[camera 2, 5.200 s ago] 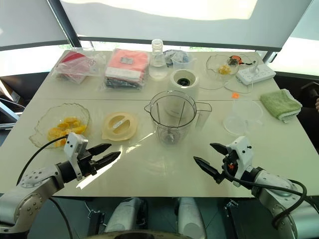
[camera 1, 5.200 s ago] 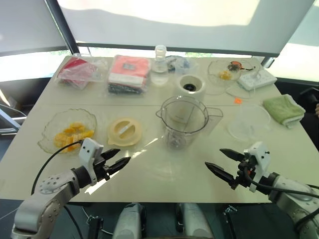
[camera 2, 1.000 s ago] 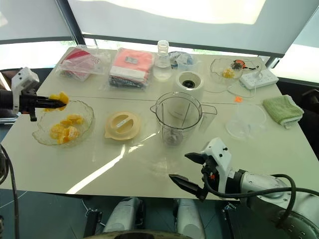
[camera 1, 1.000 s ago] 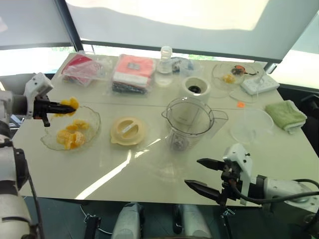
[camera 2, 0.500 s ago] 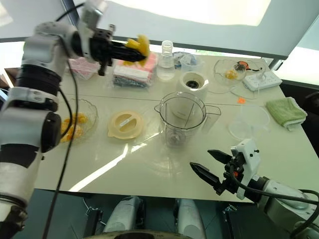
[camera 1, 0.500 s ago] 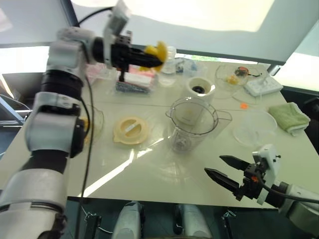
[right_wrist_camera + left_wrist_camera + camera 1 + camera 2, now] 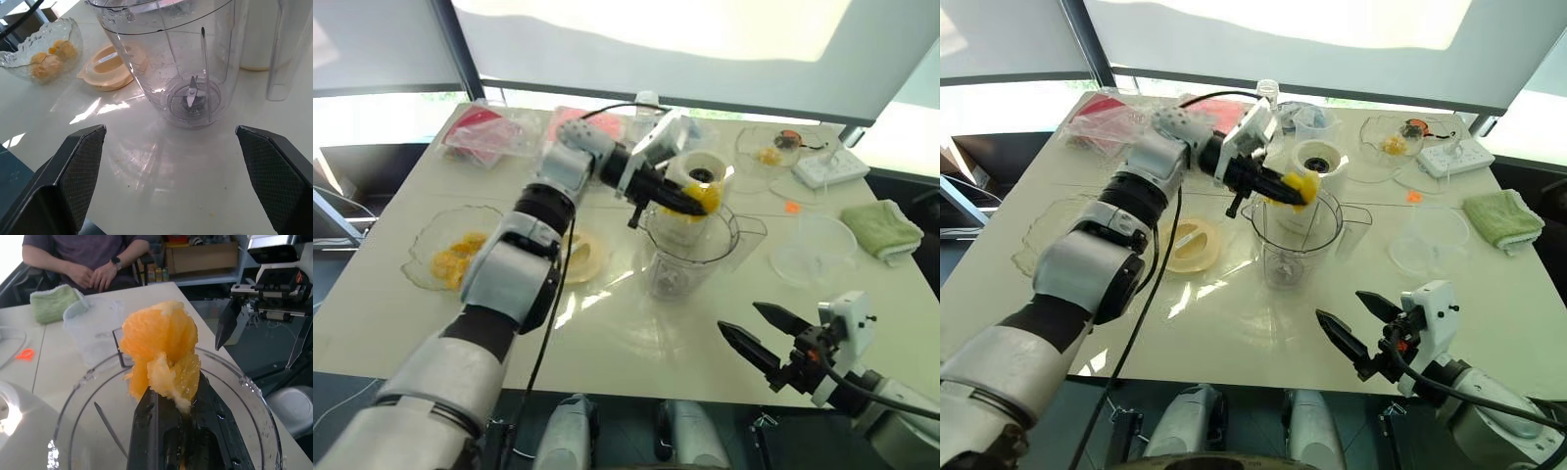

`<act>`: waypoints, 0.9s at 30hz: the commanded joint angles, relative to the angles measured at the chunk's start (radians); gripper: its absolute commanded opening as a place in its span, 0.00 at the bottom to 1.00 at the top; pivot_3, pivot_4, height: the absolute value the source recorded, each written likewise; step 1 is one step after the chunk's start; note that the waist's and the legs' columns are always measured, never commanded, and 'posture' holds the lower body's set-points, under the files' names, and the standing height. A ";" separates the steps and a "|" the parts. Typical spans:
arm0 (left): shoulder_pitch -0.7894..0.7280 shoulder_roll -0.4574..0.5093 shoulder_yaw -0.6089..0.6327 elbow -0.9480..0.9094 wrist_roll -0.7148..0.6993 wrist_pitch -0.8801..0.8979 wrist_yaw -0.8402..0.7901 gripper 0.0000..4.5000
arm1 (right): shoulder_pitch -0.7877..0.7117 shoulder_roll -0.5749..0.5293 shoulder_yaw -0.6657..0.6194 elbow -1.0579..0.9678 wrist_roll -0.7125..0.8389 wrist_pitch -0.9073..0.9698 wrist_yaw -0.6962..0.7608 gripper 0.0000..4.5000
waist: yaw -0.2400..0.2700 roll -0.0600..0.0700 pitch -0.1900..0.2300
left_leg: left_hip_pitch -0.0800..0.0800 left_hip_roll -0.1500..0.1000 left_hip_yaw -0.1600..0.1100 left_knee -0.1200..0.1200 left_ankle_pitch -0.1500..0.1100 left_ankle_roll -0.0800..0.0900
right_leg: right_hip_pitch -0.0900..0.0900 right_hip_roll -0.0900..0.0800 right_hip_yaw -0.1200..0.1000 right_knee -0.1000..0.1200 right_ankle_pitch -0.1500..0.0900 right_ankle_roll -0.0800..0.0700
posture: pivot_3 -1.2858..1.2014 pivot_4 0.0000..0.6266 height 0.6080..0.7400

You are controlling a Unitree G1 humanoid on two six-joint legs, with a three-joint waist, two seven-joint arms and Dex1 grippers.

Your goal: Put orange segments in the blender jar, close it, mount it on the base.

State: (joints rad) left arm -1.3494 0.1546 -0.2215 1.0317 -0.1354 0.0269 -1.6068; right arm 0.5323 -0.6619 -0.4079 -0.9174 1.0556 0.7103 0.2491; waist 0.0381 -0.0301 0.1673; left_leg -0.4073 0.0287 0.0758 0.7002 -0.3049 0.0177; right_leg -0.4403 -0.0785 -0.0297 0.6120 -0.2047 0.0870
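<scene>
My left gripper (image 7: 688, 203) is shut on a glossy orange segment (image 7: 159, 342) and holds it over the open mouth of the clear blender jar (image 7: 689, 250), which stands upright at the table's middle. The jar's small blade (image 7: 191, 96) shows at its bottom. More orange segments (image 7: 452, 262) lie in a glass bowl (image 7: 423, 247) at the left. The cream-white base (image 7: 1316, 158) stands just behind the jar. My right gripper (image 7: 740, 318) hovers open near the table's front edge, in front of the jar and apart from it.
A flat cream lid (image 7: 584, 257) lies between bowl and jar. Bagged packs (image 7: 487, 138), a bottle, a small dish of scraps (image 7: 767, 149) and a power strip (image 7: 830, 167) line the back. An empty clear bowl (image 7: 811, 251) and green cloth (image 7: 879, 227) sit right. A person (image 7: 98, 254) sits beyond the table.
My left arm has swung from above the glass bowl at the left across to the jar's mouth, carrying the orange segment. The right gripper stays open and has shifted only slightly.
</scene>
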 commanded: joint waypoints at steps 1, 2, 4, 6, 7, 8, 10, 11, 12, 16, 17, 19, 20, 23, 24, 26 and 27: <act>-0.024 -0.018 0.000 0.008 0.033 -0.041 0.022 0.07 | -0.009 0.009 -0.008 -0.008 -0.019 -0.027 -0.004 1.00 | 0.001 0.000 0.000 | 0.000 0.000 0.000 0.000 0.000 0.000 | 0.000 0.000 0.000 0.000 0.000 0.000 | 0.52 0.24 1.00; -0.027 -0.021 0.002 0.015 0.041 -0.042 0.028 0.13 | -0.015 0.009 -0.005 -0.004 -0.023 -0.027 -0.003 1.00 | 0.001 0.000 0.000 | 0.000 0.000 0.000 0.000 0.000 0.000 | 0.000 0.000 0.000 0.000 0.000 0.000 | 0.52 0.24 1.00; -0.031 -0.025 0.009 0.023 0.052 -0.057 0.040 0.30 | -0.027 0.011 -0.001 0.001 -0.028 -0.026 -0.004 1.00 | 0.002 0.000 0.000 | 0.000 0.000 0.000 0.000 0.000 0.000 | 0.000 0.000 0.000 0.000 0.000 0.000 | 0.52 0.24 1.00; -0.033 -0.026 0.018 0.025 0.057 -0.079 0.055 0.50 | -0.038 0.011 0.002 0.006 -0.030 -0.024 -0.005 1.00 | 0.001 0.000 0.000 | 0.000 0.000 0.000 0.000 0.000 0.000 | 0.000 0.000 0.000 0.000 0.000 0.000 | 0.52 0.24 1.00; -0.036 -0.026 0.026 0.027 0.055 -0.078 0.058 0.50 | -0.041 0.012 0.003 0.008 -0.031 -0.023 -0.005 1.00 | 0.001 0.000 0.000 | 0.000 0.000 -0.001 0.000 0.000 0.000 | 0.000 -0.001 0.000 0.000 0.000 0.000 | 0.52 0.24 1.00; -0.040 -0.025 0.034 0.029 0.051 -0.076 0.060 0.50 | -0.045 0.012 0.006 0.010 -0.034 -0.022 -0.003 1.00 | 0.001 0.000 0.000 | 0.000 0.000 -0.001 0.000 0.000 0.000 | 0.000 -0.001 0.000 0.000 0.000 0.000 | 0.52 0.24 1.00; -0.047 -0.019 0.052 0.027 0.040 -0.070 0.063 0.50 | -0.051 0.011 0.010 0.016 -0.040 -0.021 0.000 1.00 | 0.001 0.000 0.000 | 0.000 0.000 -0.001 0.000 0.000 0.000 | 0.000 0.000 0.000 0.000 0.000 0.000 | 0.52 0.24 1.00; -0.049 -0.010 0.055 0.018 0.036 -0.068 0.046 0.50 | -0.051 0.006 0.012 0.018 -0.046 -0.018 0.005 1.00 | 0.001 0.000 0.000 | 0.000 0.000 -0.001 0.000 0.000 0.000 | 0.000 0.000 0.000 0.000 0.000 0.000 | 0.52 0.24 1.00; -0.046 -0.003 0.057 0.006 0.033 -0.074 0.028 0.50 | -0.049 0.002 0.011 0.020 -0.050 -0.016 0.009 1.00 | 0.001 0.000 0.000 | 0.000 0.000 -0.001 0.000 0.000 0.000 | 0.000 0.000 0.000 0.000 0.000 0.000 | 0.52 0.24 1.00; -0.033 0.020 0.026 -0.033 0.077 -0.179 0.004 0.50 | -0.064 -0.002 0.006 0.038 -0.057 -0.016 0.021 1.00 | 0.000 0.000 0.000 | 0.000 0.000 -0.001 0.000 0.000 0.000 | 0.000 0.000 0.000 0.000 0.000 0.000 | 0.52 0.24 1.00; -0.030 0.022 0.014 -0.035 0.096 -0.224 0.015 0.50 | -0.072 -0.002 0.006 0.043 -0.059 -0.016 0.023 1.00 | 0.000 0.000 0.000 | 0.000 0.000 -0.001 0.000 0.000 0.000 | 0.000 -0.001 0.000 0.000 0.000 0.000 | 0.52 0.24 1.00; -0.024 0.020 -0.007 -0.035 0.125 -0.297 0.031 0.50 | -0.094 0.000 0.011 0.053 -0.064 -0.017 0.023 1.00 | 0.002 0.000 0.000 | 0.000 0.000 -0.001 0.000 0.000 0.000 | 0.000 -0.001 0.000 0.000 0.000 0.000 | 0.52 0.24 1.00; -0.024 0.017 -0.012 -0.034 0.131 -0.308 0.032 0.50 | -0.103 0.001 0.013 0.056 -0.066 -0.017 0.022 1.00 | 0.003 0.000 0.000 | 0.000 0.000 -0.001 0.000 0.000 0.000 | 0.000 -0.001 0.000 0.000 0.000 0.000 | 0.52 0.24 1.00; -0.024 0.009 -0.024 -0.020 0.157 -0.362 0.053 0.50 | -0.120 0.007 0.019 0.061 -0.073 -0.016 0.019 1.00 | 0.002 0.000 0.000 | 0.000 0.000 0.000 0.000 0.000 0.000 | 0.000 -0.001 0.000 -0.001 0.000 0.000 | 0.52 0.24 1.00; -0.024 0.007 -0.025 -0.015 0.161 -0.369 0.059 0.50 | -0.120 0.009 0.020 0.059 -0.075 -0.017 0.019 1.00 | 0.002 0.000 0.000 | 0.000 -0.001 0.000 0.000 0.000 0.000 | 0.000 -0.001 0.000 -0.001 0.000 0.000 | 0.52 0.24 1.00; -0.028 0.009 -0.032 -0.003 0.174 -0.379 0.066 0.50 | -0.121 0.013 0.023 0.057 -0.078 -0.017 0.017 1.00 | 0.001 0.000 0.000 | -0.001 -0.001 0.000 0.000 0.000 0.000 | 0.000 -0.001 0.000 -0.001 0.000 0.000 | 0.52 0.24 1.00; -0.030 0.009 -0.028 0.003 0.170 -0.379 0.068 0.50 | -0.115 0.015 0.022 0.055 -0.081 -0.019 0.017 1.00 | 0.001 0.000 0.000 | 0.000 -0.001 0.000 0.000 0.000 0.000 | 0.000 -0.001 0.000 -0.001 0.000 0.000 | 0.52 0.24 1.00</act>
State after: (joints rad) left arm -1.3515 0.1636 -0.2540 1.0386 0.0336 -0.3378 -1.5476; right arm 0.4150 -0.6545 -0.3772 -0.8458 0.9799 0.7088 0.2641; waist 0.0393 -0.0296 0.1671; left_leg -0.4077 0.0282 0.0756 0.7002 -0.3049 0.0178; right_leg -0.4402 -0.0795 -0.0300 0.6113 -0.2047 0.0871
